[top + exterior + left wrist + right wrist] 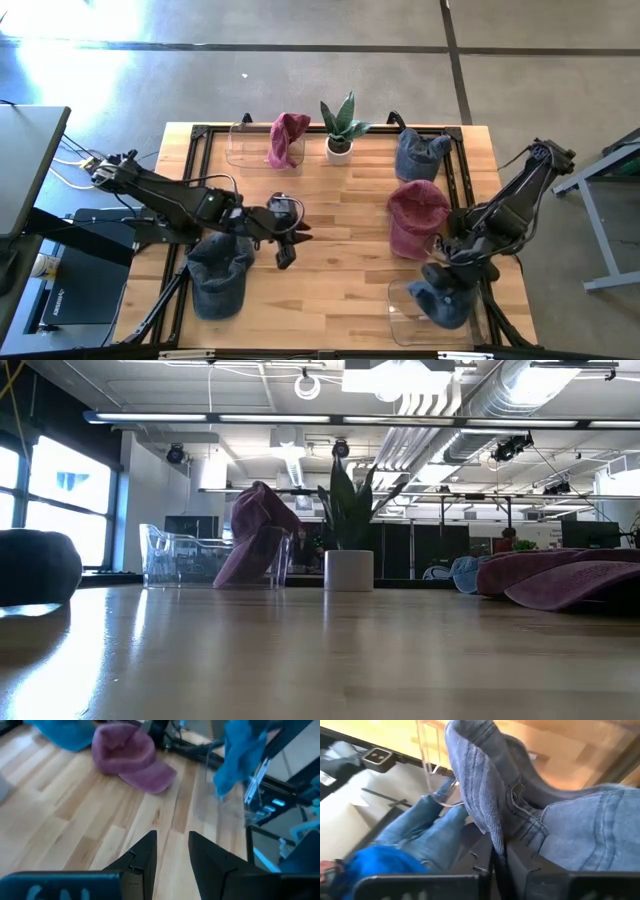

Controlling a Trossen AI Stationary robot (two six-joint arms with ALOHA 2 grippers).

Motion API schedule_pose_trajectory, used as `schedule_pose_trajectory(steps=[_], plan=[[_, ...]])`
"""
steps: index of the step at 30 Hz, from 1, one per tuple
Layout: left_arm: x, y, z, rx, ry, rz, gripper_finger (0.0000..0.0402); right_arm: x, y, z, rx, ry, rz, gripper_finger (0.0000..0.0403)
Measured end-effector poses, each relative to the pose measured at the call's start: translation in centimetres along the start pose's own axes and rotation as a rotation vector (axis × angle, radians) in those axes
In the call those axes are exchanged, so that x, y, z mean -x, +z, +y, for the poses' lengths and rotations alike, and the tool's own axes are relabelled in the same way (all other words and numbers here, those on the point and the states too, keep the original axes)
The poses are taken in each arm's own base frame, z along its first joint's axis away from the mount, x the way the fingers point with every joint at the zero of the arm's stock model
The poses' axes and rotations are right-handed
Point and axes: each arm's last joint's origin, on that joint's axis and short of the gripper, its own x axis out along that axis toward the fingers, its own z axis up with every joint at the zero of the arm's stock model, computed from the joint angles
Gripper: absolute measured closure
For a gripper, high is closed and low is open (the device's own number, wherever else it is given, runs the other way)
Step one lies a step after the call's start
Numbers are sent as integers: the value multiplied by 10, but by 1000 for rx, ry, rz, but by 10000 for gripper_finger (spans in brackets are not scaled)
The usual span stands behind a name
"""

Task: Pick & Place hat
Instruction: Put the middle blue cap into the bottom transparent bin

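Right gripper [445, 268] at the table's near right corner, fingers [485, 857] clamped on a blue denim hat [443, 297], the hat draped over the clear bin [405, 305] there. Left gripper [290, 243] over bare wood left of centre, fingers [145, 855] a narrow gap apart, holding nothing. Another denim hat [218, 270] lying flat just beside the left arm. Maroon hat [415, 217] lying on the table's right half. Potted plant [340, 128] at the far edge, centre.
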Motion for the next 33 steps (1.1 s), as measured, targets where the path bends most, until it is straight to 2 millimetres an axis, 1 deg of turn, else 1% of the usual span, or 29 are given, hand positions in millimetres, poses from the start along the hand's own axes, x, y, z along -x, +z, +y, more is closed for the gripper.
schedule_pose_trajectory(steps=[2, 6, 9, 11, 13, 16, 19, 22, 24, 26, 29, 31, 33], plan=[[-1, -3, 1, -21, 7, 24, 296, -1, 0, -1, 57, -13, -3, 347], [-4, -1, -2, -23, -24, 12, 296, 1, 3, -7, 150, -81, 7, 281], [-6, -2, -3, -37, -40, 12, 296, 5, 4, -9, 247, -103, 47, 229], [-4, 0, -4, -35, -54, 2, 296, 6, 5, -9, 339, -105, 73, 202], [-5, 0, -4, -36, -53, 7, 296, 6, 5, -9, 451, -105, 89, 182], [-5, -1, -4, -37, -56, 11, 296, 2, 7, -6, 657, -115, 116, 171], [-5, -1, -4, -34, -69, 18, 296, -7, 8, -2, 853, -140, 153, 170], [-5, -1, -4, -33, -69, 18, 296, -21, 8, 3, 1015, -182, 211, 171], [-5, -1, -4, -33, -68, 18, 296, -32, 9, 6, 1096, -214, 235, 179], [-5, -1, -4, -31, -68, 17, 296, -42, 10, 9, 1128, -242, 243, 197], [-5, -1, -4, -10, -66, 17, 296, -53, 10, 15, 1137, -239, 244, 247], [-5, -1, -4, -5, -66, 17, 296, -57, 9, 20, 1133, -201, 241, 294], [-5, -1, -4, -3, -66, 17, 296, -57, 7, 24, 1120, -151, 229, 347]])
